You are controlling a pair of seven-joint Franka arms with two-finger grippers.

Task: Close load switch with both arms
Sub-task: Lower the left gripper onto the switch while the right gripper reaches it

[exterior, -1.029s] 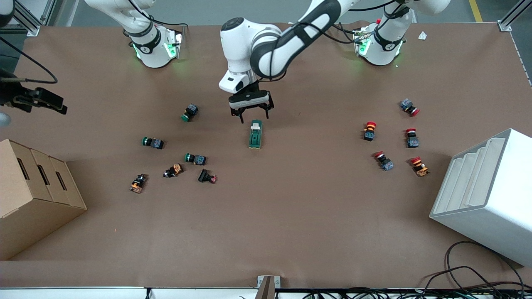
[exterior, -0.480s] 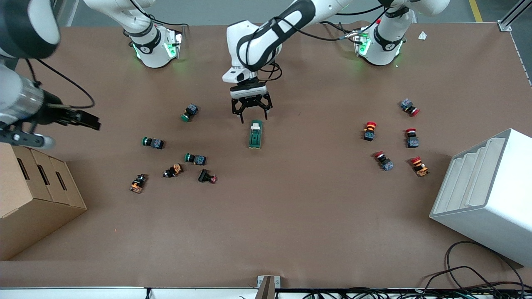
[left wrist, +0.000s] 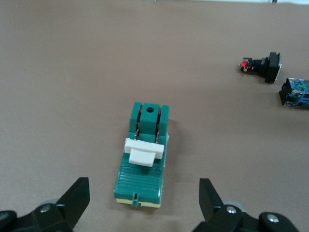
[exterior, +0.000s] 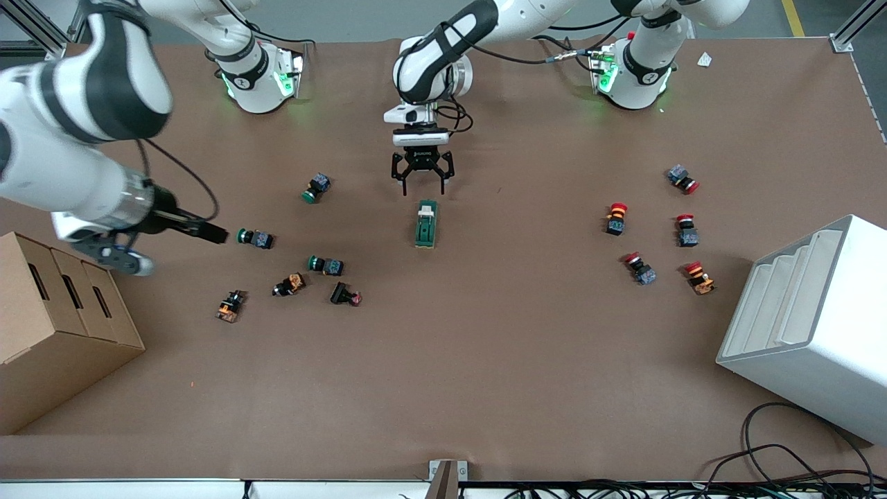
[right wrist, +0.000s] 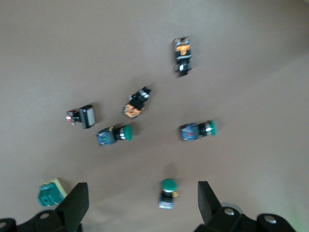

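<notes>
While flat on matte brown paper, blocky green load switch (exterior: 426,224), left gripper (exterior: 423,190) spread empty above, right gripper (right wrist: 140,205) likewise over push buttons.

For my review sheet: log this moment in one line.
left gripper: open, beside switch | right gripper: open, over buttons

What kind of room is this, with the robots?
Probably a robot lab or workshop: two white arms bolted to a brown table, scattered push buttons, a green load switch and loose cables.

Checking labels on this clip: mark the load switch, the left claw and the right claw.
load switch (left wrist: 143,158): left wrist view, on its white lever.
left claw (exterior: 423,190): front view, midway between fingertips.
right claw (exterior: 219,235): front view, at the fingertips.
</notes>
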